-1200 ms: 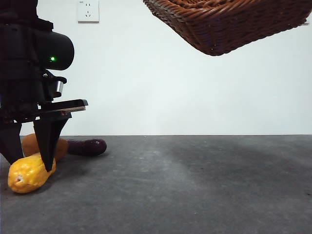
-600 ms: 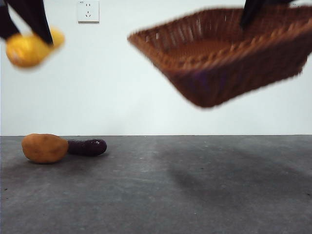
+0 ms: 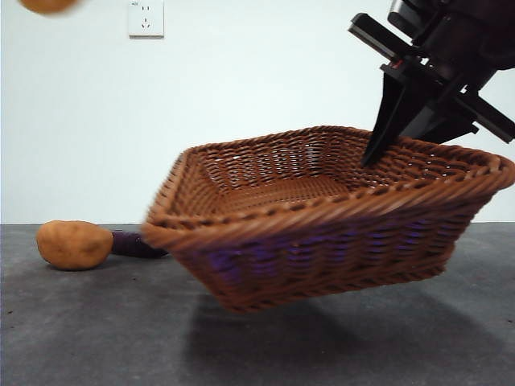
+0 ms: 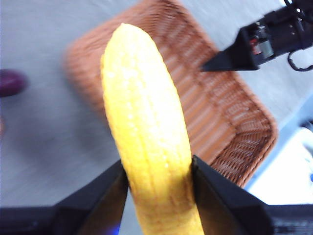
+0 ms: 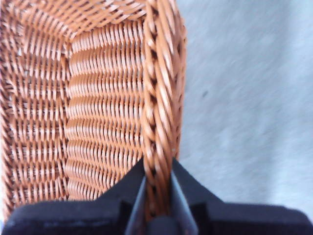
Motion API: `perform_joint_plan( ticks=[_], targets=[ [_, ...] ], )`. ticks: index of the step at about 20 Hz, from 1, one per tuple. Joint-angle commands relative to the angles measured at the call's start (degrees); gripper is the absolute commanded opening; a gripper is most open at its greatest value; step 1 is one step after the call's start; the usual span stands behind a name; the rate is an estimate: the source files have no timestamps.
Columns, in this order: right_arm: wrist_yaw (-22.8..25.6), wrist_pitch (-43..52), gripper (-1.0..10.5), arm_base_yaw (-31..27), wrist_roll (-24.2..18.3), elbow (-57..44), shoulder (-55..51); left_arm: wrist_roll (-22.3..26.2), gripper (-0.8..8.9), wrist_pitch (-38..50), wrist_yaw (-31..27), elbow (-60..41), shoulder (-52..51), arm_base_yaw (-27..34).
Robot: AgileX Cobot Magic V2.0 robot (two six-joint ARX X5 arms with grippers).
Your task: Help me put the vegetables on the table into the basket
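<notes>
Right end effector [image 5: 157, 196] pinches braided rim of basket [image 3: 322, 233] at far right side, jaws pressed on either side of weave; basket tilted, lifted clear of surface [image 3: 96, 338]. Left end effector [image 4: 159, 188] clamps bumpy yellow piece [image 4: 146, 147] between jaws, high above basket. Front view shows only orange sliver of it at top left corner; left wrist view shows most of it, basket beneath. Potato-like lump [image 3: 74, 244] rests on surface at left, eggplant [image 3: 133, 244] just behind, partly hidden by basket.
</notes>
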Motion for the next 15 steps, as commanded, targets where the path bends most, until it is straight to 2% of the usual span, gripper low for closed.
perform_joint_plan(
  ticks=[1,6,9,14,15],
  targets=[
    [-0.46,3.06,-0.1,0.98,3.08,-0.31,0.11,-1.16,-0.08,4.70,1.99,-0.33,5.77,-3.89],
    [-0.52,3.93,-0.1,1.05,3.89,-0.31,0.11,-7.15,-0.08,16.74,2.38,-0.33,23.10,-12.50],
    [-0.48,3.96,-0.1,1.05,3.87,-0.31,0.11,-11.34,-0.09,22.29,2.78,-0.33,29.88,-15.78],
    [-0.74,3.96,-0.1,1.05,3.78,-0.31,0.11,-16.09,0.08,24.15,2.73,-0.31,35.23,-17.20],
    [-0.74,3.93,-0.1,1.05,3.67,-0.31,0.11,-17.11,0.76,23.91,2.45,-0.33,35.39,-17.20]
  ],
)
